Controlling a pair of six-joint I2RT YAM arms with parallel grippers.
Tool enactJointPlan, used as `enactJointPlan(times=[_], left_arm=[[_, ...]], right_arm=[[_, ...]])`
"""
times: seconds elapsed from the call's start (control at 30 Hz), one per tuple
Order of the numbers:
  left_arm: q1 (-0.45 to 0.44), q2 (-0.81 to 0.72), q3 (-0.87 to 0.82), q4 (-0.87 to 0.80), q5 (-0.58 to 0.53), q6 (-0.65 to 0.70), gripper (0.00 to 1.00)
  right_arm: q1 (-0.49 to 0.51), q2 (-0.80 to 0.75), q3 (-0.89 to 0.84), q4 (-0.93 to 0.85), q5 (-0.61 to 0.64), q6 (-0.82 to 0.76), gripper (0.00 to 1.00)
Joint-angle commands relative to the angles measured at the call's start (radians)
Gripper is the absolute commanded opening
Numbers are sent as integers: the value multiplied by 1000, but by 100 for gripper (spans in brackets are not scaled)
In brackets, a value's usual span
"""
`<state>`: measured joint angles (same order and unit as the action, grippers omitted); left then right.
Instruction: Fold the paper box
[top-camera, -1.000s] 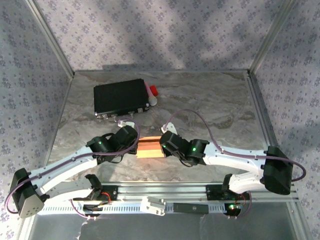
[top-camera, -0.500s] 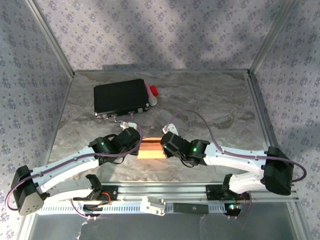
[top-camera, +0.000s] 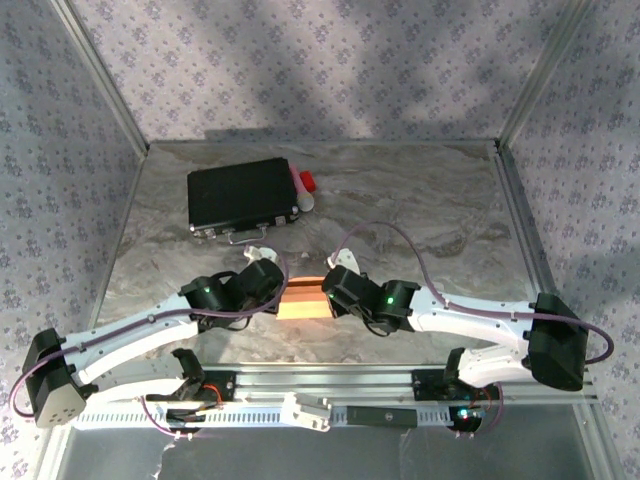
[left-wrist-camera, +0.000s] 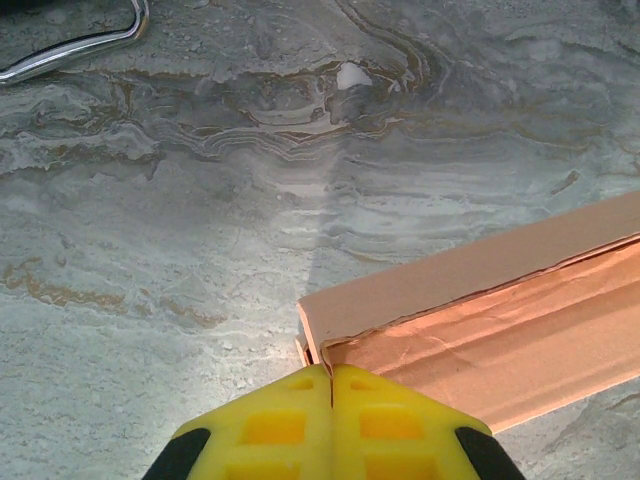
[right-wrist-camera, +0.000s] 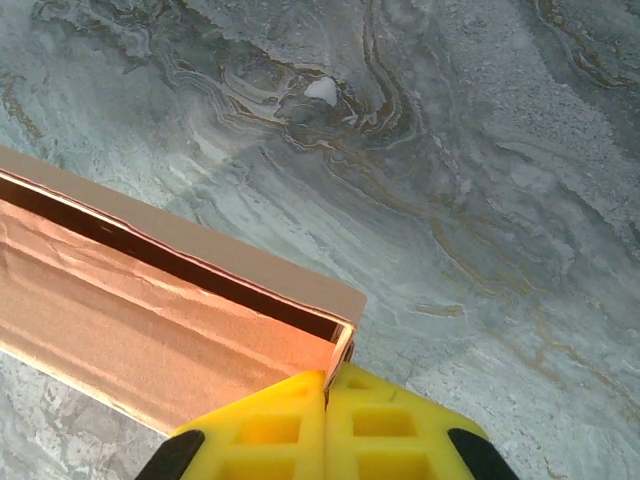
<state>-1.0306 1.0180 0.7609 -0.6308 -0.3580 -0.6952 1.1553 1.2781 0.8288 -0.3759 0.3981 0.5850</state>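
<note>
Black case (top-camera: 243, 197) (overhead) beyond paper box (top-camera: 304, 302)

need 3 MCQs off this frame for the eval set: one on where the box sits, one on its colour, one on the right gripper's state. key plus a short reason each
1. The paper box lies:
A) at the far-left corner
B) between the left gripper and the right gripper
C) at the far-right corner

2. Its cardboard is:
A) salmon-orange
B) blue
C) white

3. The right gripper's fingers are:
A) spread wide
B) half open
C) shut, tips together

Key:
1 B, the top view shows a gripper at each end of it.
2 A, both wrist views show that colour.
3 C, the yellow fingers meet at the box's corner.
</note>
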Motion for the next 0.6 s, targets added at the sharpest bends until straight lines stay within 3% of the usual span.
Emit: enactJointPlan(times=[0.0, 0.57], left_arm=[[-19, 6, 14, 31, -14, -15, 0], [-30, -15, -17, 35, -8, -70, 0]], right_arm=[[17, 15, 10, -15, 4, 16, 5], [76, 84, 59, -90, 90, 150, 1]])
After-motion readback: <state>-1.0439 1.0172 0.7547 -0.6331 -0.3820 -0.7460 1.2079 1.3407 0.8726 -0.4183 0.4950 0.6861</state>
